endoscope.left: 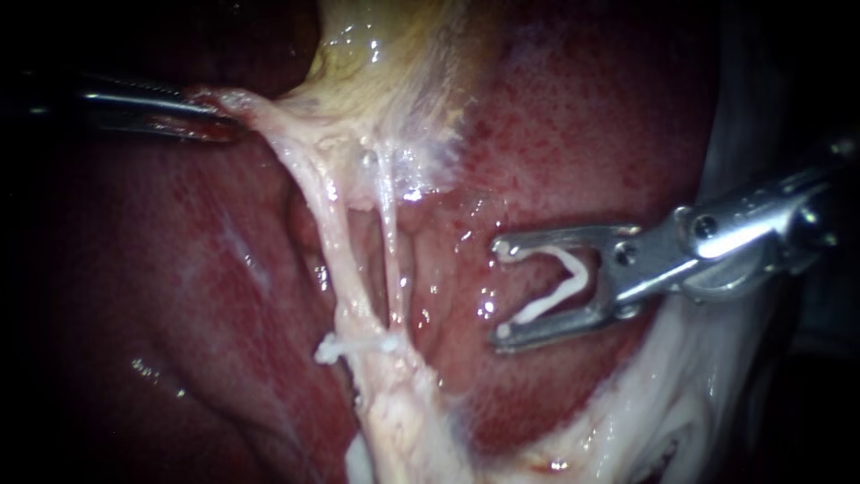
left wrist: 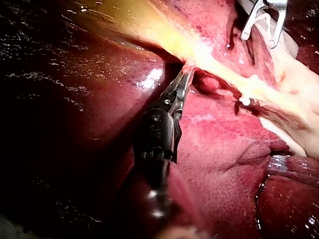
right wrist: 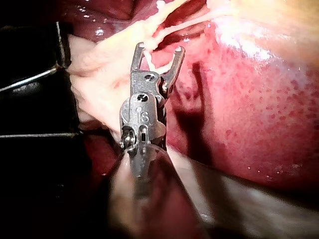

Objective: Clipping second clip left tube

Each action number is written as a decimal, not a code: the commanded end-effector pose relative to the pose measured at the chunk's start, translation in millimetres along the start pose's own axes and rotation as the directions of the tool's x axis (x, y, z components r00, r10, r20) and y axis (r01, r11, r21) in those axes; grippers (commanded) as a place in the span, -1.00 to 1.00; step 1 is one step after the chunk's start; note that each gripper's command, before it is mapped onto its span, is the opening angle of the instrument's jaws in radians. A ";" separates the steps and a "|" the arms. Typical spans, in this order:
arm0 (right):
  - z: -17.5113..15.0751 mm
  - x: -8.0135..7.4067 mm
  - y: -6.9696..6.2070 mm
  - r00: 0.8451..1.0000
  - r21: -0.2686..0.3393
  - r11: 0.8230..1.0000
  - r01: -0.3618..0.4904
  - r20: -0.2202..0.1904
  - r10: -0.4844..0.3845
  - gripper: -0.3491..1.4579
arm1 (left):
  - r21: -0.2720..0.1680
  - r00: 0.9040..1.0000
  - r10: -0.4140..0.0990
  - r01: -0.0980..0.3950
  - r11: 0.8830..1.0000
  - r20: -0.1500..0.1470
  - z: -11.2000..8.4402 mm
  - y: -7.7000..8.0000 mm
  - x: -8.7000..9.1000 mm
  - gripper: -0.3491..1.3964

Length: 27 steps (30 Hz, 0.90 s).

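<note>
My left instrument (endoscope.left: 215, 121) comes in dimly in the endoscope view. The left wrist view shows it better: its jaws (left wrist: 184, 77) are closed narrow on the edge of the pale tissue (endoscope.left: 269, 116) below the yellowish gallbladder (endoscope.left: 385, 54), and the tissue is pulled taut.

From there the left tube (endoscope.left: 336, 242) runs down, with a white placed clip (endoscope.left: 354, 345) across its lower end. The left wrist view shows only one white end of that clip (left wrist: 244, 101). Just beside the left tube, the thinner right tube (endoscope.left: 391, 242) joins it near the clip.

Further right, over the red liver (endoscope.left: 582, 116), is my right instrument (endoscope.left: 502, 289). Its jaws stand wide and hold a loaded clip (endoscope.left: 564, 282), an open V touching both jaws, clear of both tubes. In the right wrist view the jaws (right wrist: 159, 48) point at pale strands, and only part of the loaded clip (right wrist: 148, 60) shows.
</note>
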 end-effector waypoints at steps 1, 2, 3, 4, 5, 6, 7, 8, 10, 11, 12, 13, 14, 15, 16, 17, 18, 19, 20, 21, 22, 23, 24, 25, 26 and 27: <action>0.6 -0.1 0.0 1.000 0.007 1.000 -0.011 -0.010 0.011 -0.07 | 0.001 1.000 0.001 -0.001 1.000 0.001 0.1 0.1 0.0 -1.00; 1.5 -0.1 0.0 0.999 0.018 0.999 -0.030 -0.020 0.030 -0.07 | 0.001 1.000 0.001 -0.001 1.000 0.001 0.1 0.1 0.0 -1.00; 2.1 -0.2 -0.1 0.999 0.026 0.999 -0.043 -0.026 0.044 -0.07 | 0.002 1.000 0.001 -0.001 1.000 0.000 0.1 0.1 0.0 -1.00; 2.6 -0.2 -0.1 0.998 0.036 0.998 -0.056 -0.032 0.057 -0.07 | 0.002 1.000 0.001 -0.001 1.000 0.000 0.2 0.1 0.0 -1.00; 3.2 -0.3 -0.1 0.997 0.045 0.996 -0.072 -0.038 0.074 -0.07 | 0.002 1.000 0.001 -0.001 1.000 0.000 0.2 0.2 0.0 -1.00; 3.6 -0.3 0.0 0.995 0.052 0.995 -0.084 -0.043 0.086 -0.07 | 0.003 1.000 0.001 -0.001 1.000 0.000 0.2 0.2 0.0 -1.00; 4.0 -0.2 0.0 0.994 0.059 0.994 -0.091 -0.048 0.094 -0.07 | 0.003 1.000 0.001 -0.001 1.000 0.000 0.3 0.2 0.0 -1.00; 4.4 -0.1 0.1 0.993 0.067 0.992 -0.103 -0.059 0.107 -0.07 | 0.003 1.000 0.001 -0.001 1.000 0.000 0.3 0.2 0.0 -1.00; 4.9 0.1 0.2 0.990 0.075 0.991 -0.115 -0.076 0.120 -0.07 | 0.003 1.000 0.001 -0.001 1.000 0.000 0.3 0.2 0.0 -1.00; 5.1 0.2 0.3 0.987 0.080 0.988 -0.130 -0.085 0.137 -0.07 | 0.003 1.000 0.001 -0.001 1.000 0.000 0.3 0.2 0.0 -1.00; 5.3 0.3 0.4 0.985 0.088 0.986 -0.140 -0.090 0.148 -0.07 | 0.003 1.000 0.001 -0.001 1.000 0.000 0.3 0.2 0.1 -1.00; 5.5 0.3 0.5 0.984 0.092 0.985 -0.145 -0.095 0.153 -0.07 | 0.003 1.000 0.001 -0.001 1.000 0.000 0.3 0.2 0.1 -1.00; 5.7 0.3 0.6 0.982 0.096 0.983 -0.155 -0.094 0.164 -0.07 | 0.003 1.000 0.001 -0.001 1.000 0.000 0.3 0.2 0.1 -1.00; 6.0 0.2 0.7 0.980 0.103 0.981 -0.165 -0.093 0.174 -0.07 | 0.003 1.000 0.001 -0.001 1.000 0.000 0.3 0.2 0.1 -1.00; 6.4 0.0 0.8 0.979 0.107 0.979 -0.174 -0.091 0.183 -0.07 | 0.003 1.000 0.001 -0.001 1.000 0.000 0.4 0.2 0.1 -1.00; 6.6 -0.2 0.9 0.977 0.112 0.977 -0.183 -0.090 0.193 -0.07 | 0.003 1.000 0.001 -0.001 1.000 0.000 0.4 0.2 0.1 -1.00; 7.0 -0.6 1.0 0.976 0.117 0.975 -0.189 -0.087 0.199 -0.07 | 0.003 1.000 0.001 -0.001 1.000 0.000 0.4 0.2 0.1 -1.00; 7.4 -1.0 1.1 0.975 0.124 0.973 -0.194 -0.085 0.205 -0.07 | 0.003 1.000 0.001 -0.001 1.000 0.000 0.4 0.2 0.1 -1.00; 7.7 -1.4 1.2 0.974 0.130 0.971 -0.199 -0.082 0.211 -0.07 | 0.003 1.000 0.001 -0.001 1.000 0.000 0.4 0.2 0.1 -1.00; 8.2 -1.9 1.3 0.972 0.139 0.968 -0.208 -0.077 0.220 -0.08 | 0.003 1.000 0.000 0.000 1.000 0.000 0.4 0.2 0.1 -1.00; 8.4 -2.3 1.4 0.971 0.145 0.966 -0.214 -0.074 0.226 -0.08 | 0.003 1.000 0.001 -0.001 1.000 0.000 0.4 0.2 0.1 -1.00; 8.7 -2.7 1.5 0.970 0.150 0.964 -0.220 -0.071 0.232 -0.08 | 0.003 1.000 0.001 -0.001 1.000 0.000 0.4 0.2 0.1 -1.00; 9.0 -3.1 1.6 0.970 0.156 0.963 -0.220 -0.069 0.232 -0.08 | 0.003 1.000 0.001 -0.001 1.000 0.000 0.4 0.2 0.1 -1.00; 9.2 -3.3 1.7 0.970 0.160 0.962 -0.222 -0.066 0.235 -0.09 | 0.003 1.000 0.001 -0.001 1.000 0.000 0.4 0.2 0.1 -1.00; 9.3 -3.5 1.9 0.969 0.164 0.961 -0.224 -0.064 0.237 -0.09 | 0.003 1.000 0.001 -0.001 1.000 0.000 0.4 0.2 0.1 -1.00; 9.4 -3.6 2.0 0.969 0.167 0.959 -0.228 -0.063 0.241 -0.09 | 0.003 1.000 0.001 -0.001 1.000 0.000 0.4 0.2 0.1 -1.00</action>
